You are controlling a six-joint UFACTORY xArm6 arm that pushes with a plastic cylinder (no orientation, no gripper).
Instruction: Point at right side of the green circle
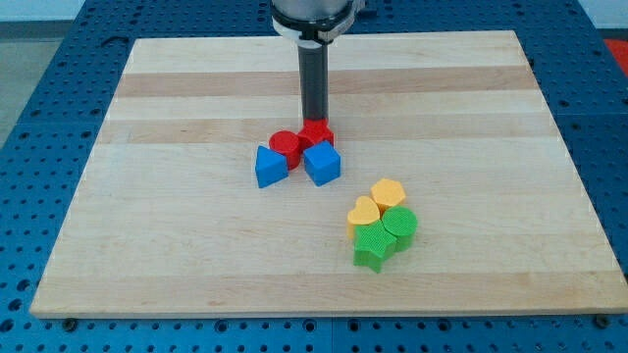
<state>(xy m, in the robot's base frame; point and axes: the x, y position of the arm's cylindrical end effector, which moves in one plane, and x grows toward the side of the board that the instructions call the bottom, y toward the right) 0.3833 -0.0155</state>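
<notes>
The green circle (400,226) lies right of the board's middle, toward the view's bottom. It touches a green star (373,245) on its left, and a yellow heart (364,215) and a yellow hexagon-like block (389,194) above it. My tip (314,120) stands at the view's top centre, far up-left of the green circle. It touches the top of a red block (318,133). Beside that lie a red cylinder (285,147), a blue triangle-like block (270,167) and a blue cube (322,163).
The wooden board (196,255) lies on a blue perforated table (39,118). The arm's body (312,15) hangs above the board's top edge.
</notes>
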